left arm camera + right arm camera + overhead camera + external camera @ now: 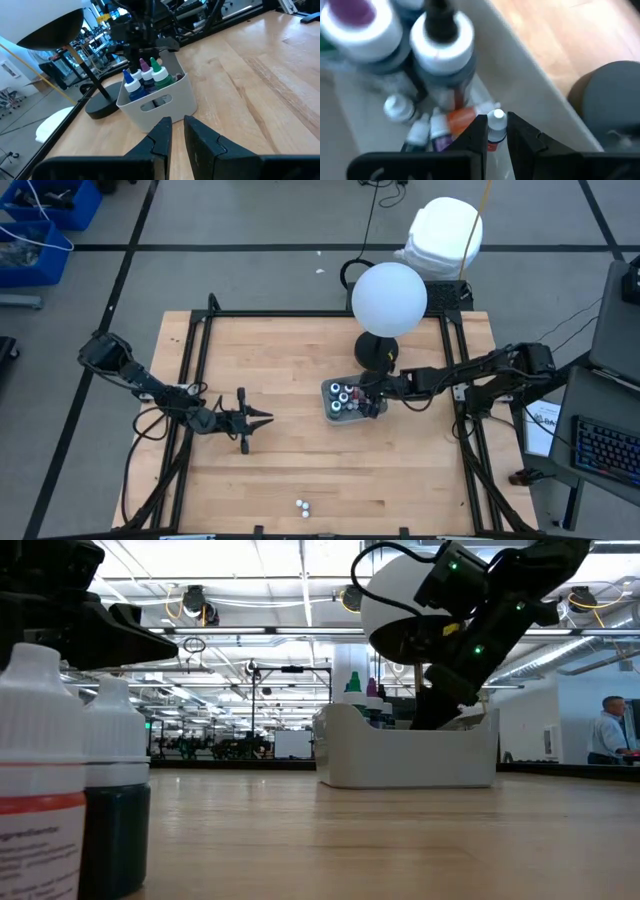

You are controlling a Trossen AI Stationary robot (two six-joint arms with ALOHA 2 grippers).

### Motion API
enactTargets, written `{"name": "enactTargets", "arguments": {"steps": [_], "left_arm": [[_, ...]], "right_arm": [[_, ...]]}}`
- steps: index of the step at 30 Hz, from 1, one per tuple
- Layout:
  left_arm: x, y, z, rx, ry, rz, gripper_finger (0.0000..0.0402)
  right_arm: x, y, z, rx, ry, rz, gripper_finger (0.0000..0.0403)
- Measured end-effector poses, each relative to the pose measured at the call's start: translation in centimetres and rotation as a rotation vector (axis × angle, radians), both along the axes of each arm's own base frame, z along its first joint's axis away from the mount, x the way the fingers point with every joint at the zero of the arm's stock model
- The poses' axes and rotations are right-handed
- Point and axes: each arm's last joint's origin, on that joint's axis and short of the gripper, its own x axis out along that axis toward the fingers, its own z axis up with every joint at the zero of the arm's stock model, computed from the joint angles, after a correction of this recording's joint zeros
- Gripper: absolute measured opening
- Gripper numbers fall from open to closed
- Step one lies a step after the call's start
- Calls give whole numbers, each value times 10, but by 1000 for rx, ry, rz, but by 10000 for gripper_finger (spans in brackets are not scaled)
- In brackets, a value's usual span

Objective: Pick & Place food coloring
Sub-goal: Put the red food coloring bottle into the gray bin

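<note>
Inside the white bin (330, 402), I'm pinching a small white-capped food coloring bottle (496, 125) with the right gripper (496, 131); my left gripper (262, 418) is waiting nearly closed, empty.

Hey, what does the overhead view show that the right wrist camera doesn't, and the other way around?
Only the overhead view shows the left gripper hanging over bare table and three small white-capped bottles standing near the front edge. Only the right wrist view shows close up inside the bin: the right gripper closed on a small white-capped bottle, small bottles lying on the floor and taller bottles standing behind. Both show the grey bin and the lamp's dark base.
</note>
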Motion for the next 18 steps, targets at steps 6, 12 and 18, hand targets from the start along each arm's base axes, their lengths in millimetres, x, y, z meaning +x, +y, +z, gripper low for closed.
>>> {"name": "enactTargets", "arguments": {"steps": [6,12,18], "left_arm": [[0,0,0,-14,-1,1,58],[0,0,0,-22,-1,-11,58],[0,-1,0,-24,0,-23,58]], "right_arm": [[3,2,-5,-29,-22,-95,43],[8,5,-11,-33,-57,-152,43],[10,11,-9,-32,-109,-180,43]]}}
